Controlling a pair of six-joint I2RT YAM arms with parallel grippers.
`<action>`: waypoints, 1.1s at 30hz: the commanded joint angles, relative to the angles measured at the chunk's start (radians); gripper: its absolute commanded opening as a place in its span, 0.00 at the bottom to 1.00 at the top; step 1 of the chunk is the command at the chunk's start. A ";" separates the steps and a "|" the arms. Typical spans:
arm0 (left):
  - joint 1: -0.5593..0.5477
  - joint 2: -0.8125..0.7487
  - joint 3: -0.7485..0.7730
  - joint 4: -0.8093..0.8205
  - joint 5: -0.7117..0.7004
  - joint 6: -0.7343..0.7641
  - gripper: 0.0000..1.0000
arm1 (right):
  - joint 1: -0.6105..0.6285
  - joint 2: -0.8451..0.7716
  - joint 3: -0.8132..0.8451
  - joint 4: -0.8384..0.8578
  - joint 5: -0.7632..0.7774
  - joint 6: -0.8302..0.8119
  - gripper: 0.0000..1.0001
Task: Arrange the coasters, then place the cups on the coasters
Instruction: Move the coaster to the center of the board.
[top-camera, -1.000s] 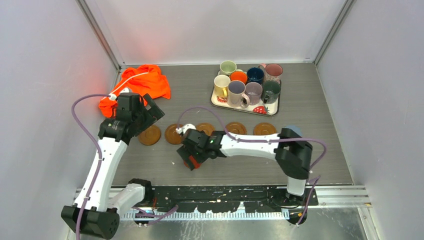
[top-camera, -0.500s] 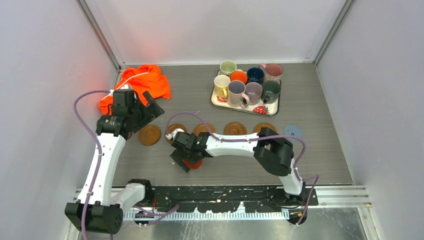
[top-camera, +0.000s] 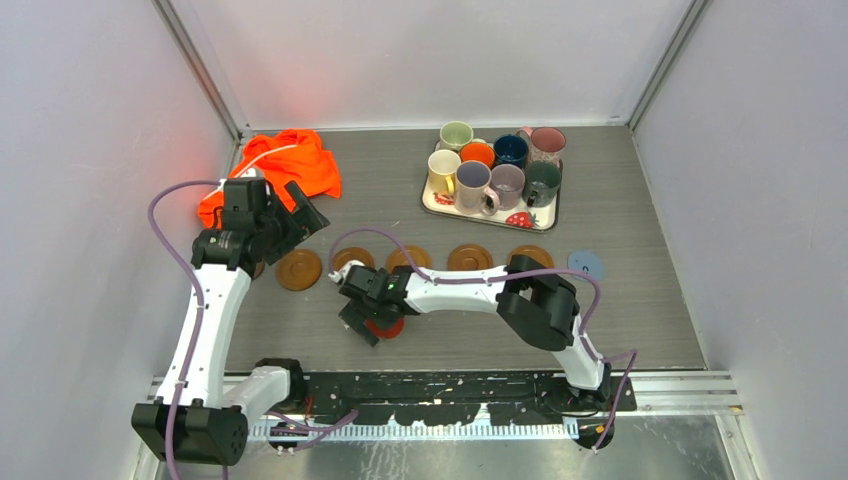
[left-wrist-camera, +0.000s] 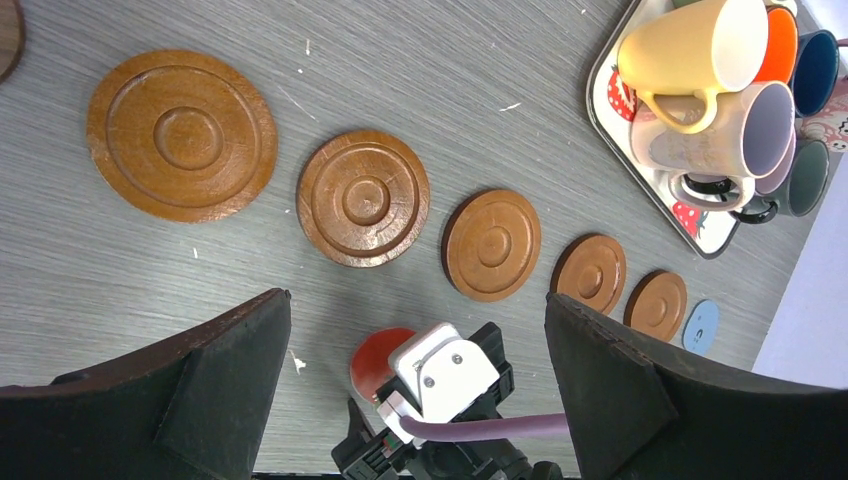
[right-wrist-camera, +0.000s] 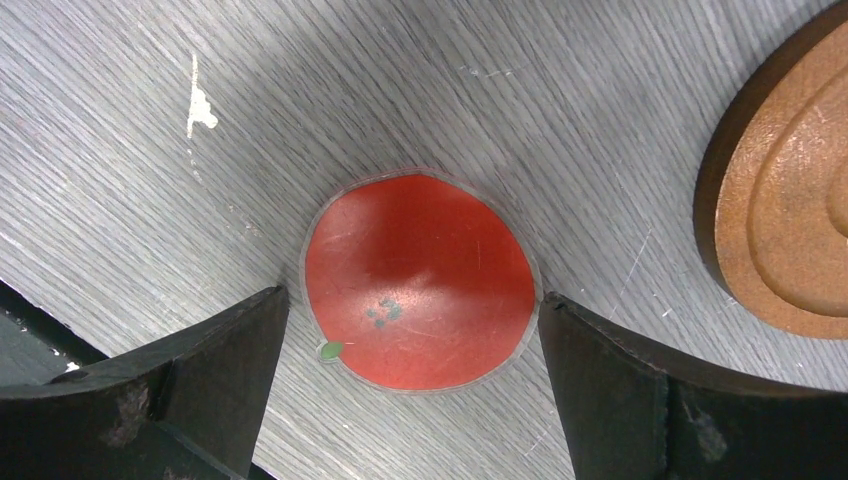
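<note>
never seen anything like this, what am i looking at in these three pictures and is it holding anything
Two robot arms are bolted at a table's near edge. The wide picture looks down from above; the other two come from wrist cameras, black fingers at the sides. On the table lie brown wooden coasters in a row, a blue coaster, an orange cloth and a tray of mugs. The right gripper hangs open over a red coaster; the left gripper is open too. Nothing is held.

The white left arm (top-camera: 205, 330) reaches forward, elbow raised, its black two-finger left gripper (top-camera: 305, 208) spread wide and empty. The white right arm (top-camera: 470, 292) folds across leftward, its black right gripper (top-camera: 366, 325) pointing down, jaws wide apart.
</note>
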 joint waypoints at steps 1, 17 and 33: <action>0.010 0.004 0.013 0.044 0.024 0.026 1.00 | 0.002 0.005 0.038 0.004 -0.015 -0.013 1.00; 0.017 0.012 0.000 0.052 0.048 0.028 1.00 | -0.010 0.031 0.020 -0.017 -0.026 0.042 1.00; 0.019 0.002 -0.015 0.056 0.061 0.025 1.00 | -0.010 -0.013 -0.022 -0.044 0.026 0.109 1.00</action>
